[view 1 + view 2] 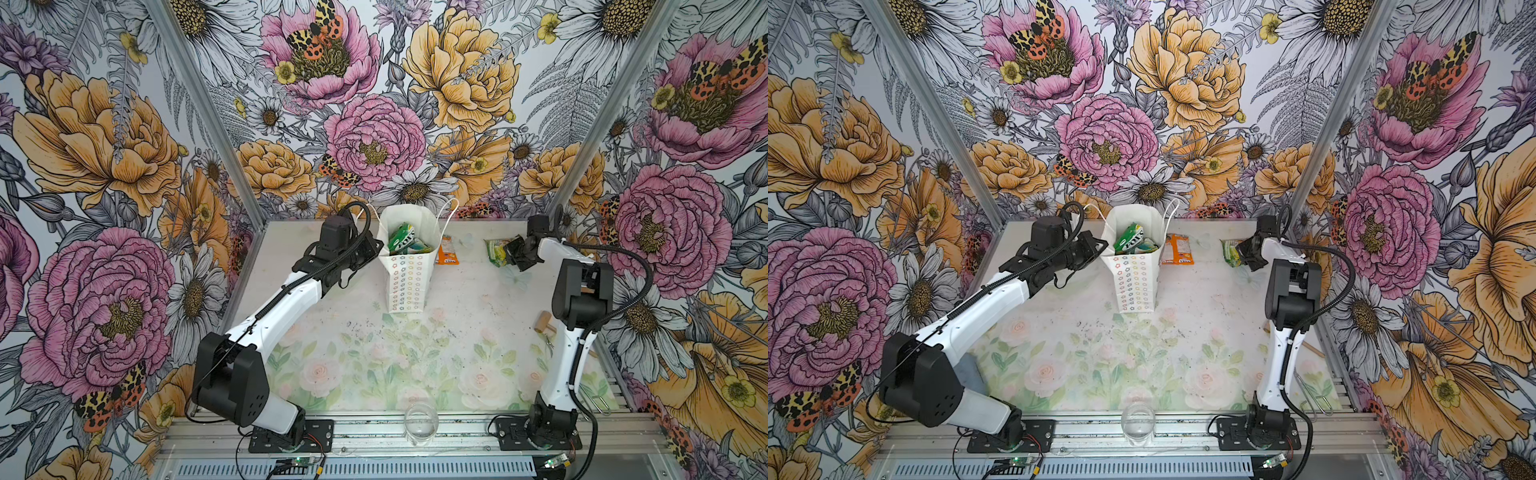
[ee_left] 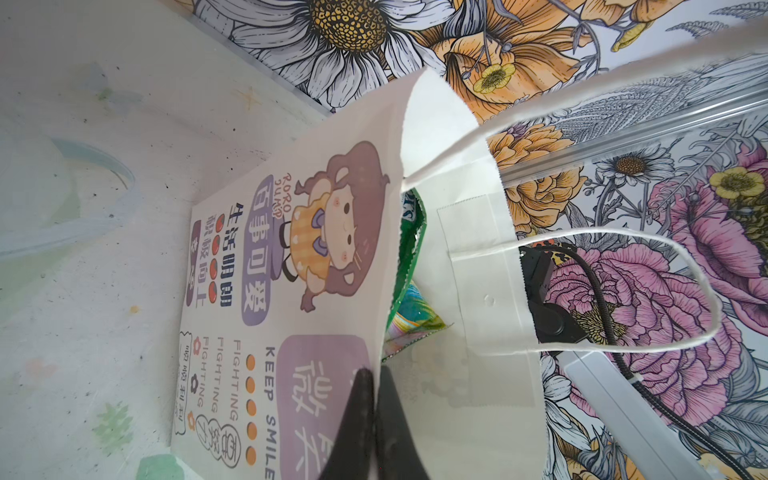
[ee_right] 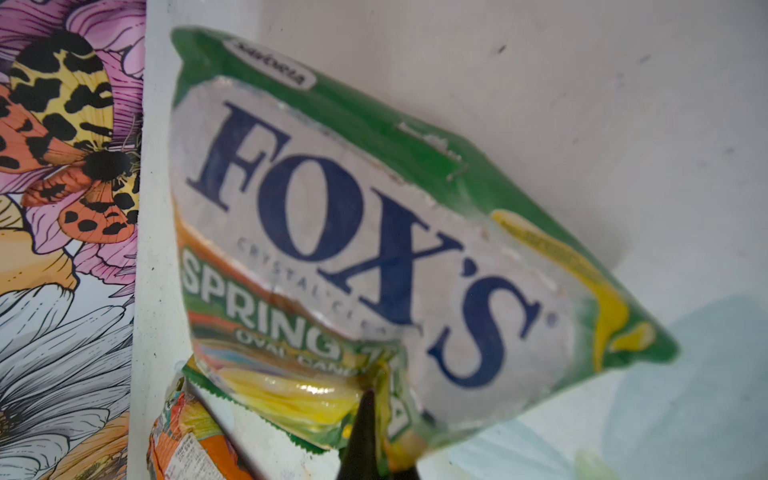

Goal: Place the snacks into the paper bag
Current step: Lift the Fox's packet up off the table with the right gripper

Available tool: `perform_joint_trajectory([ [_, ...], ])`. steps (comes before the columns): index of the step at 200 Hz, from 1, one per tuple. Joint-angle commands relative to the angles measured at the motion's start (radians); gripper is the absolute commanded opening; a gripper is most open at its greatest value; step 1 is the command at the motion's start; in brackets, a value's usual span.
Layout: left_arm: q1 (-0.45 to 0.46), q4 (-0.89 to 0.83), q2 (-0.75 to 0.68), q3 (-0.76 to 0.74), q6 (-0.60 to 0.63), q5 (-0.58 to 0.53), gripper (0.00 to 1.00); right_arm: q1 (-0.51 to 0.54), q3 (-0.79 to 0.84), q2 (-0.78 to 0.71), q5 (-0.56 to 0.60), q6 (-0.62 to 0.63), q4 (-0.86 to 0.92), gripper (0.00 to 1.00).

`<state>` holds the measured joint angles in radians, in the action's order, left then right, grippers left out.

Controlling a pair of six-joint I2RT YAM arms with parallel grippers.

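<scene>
Right gripper [image 3: 374,399] clamped on edge of green FOX'S packet [image 3: 374,232], near back wall, well apart from paper bag [image 1: 407,286]. Packet light, floppy, slick film; likely swings. Left gripper [image 2: 374,374] pinches bag rim.

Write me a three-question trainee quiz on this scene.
1. True or false: the right end effector is shut on a green packet.
2. The left end effector pinches: A the glass, B the rim of the paper bag, C a handle cord.
3. What colour is the loose packet lying beside the bag?
Key: 1 true; 2 B; 3 orange.
</scene>
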<state>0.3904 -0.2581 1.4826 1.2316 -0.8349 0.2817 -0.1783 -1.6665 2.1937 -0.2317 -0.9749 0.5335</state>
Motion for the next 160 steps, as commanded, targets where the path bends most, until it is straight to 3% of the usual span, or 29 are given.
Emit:
perform_joint_trajectory([
  [1, 0.003, 0.042, -0.004, 0.004, 0.009, 0.021, 0.06, -0.009, 0.060, -0.056, -0.038, 0.082, 0.000, 0.00],
  [80, 0.002, 0.044, -0.007, 0.003, 0.008, 0.024, 0.06, -0.014, 0.159, -0.109, -0.274, 0.302, -0.017, 0.00],
  [160, 0.006, 0.046, 0.004, 0.009, 0.007, 0.028, 0.06, -0.008, 0.293, -0.236, -0.431, 0.500, 0.006, 0.00],
])
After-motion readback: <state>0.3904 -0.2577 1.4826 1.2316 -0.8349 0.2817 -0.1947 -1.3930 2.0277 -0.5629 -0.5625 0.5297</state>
